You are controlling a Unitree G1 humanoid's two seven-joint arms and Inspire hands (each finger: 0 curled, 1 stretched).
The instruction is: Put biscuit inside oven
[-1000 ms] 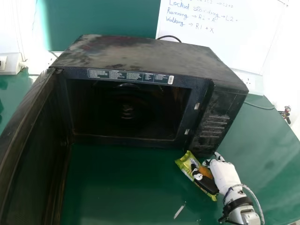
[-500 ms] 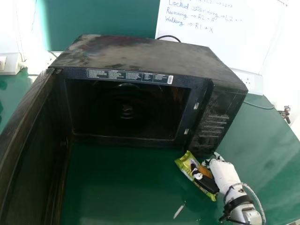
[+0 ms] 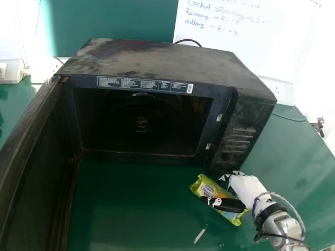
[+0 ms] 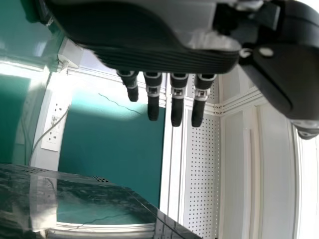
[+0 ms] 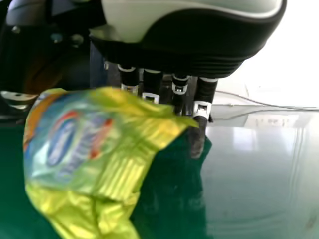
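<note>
The right hand (image 3: 248, 189) is at the oven's front right corner, its dark thumb lying across the yellow-green biscuit packet (image 3: 207, 186), pinching it. In the right wrist view, the packet (image 5: 75, 144) sits between the thumb and fingers of the right hand (image 5: 189, 55), hiding part of the fingers. The black microwave oven (image 3: 157, 60) has its door (image 3: 34, 162) swung out at the left, and its cavity shows no food. In the left wrist view, the left hand (image 4: 159, 57) has straight, separated fingers and holds nothing.
The oven's control panel side (image 3: 243, 130) stands just behind the right hand. A small whitish scrap (image 3: 200, 235) lies on the green table (image 3: 131, 209) near the front. A cable (image 3: 290, 118) runs along the table at the right.
The biscuit packet has shifted slightly left and turned, its lower end swinging right. The right hand and forearm have tilted with it, the forearm moving right; the thumb now lies flatter across the wrapper.
</note>
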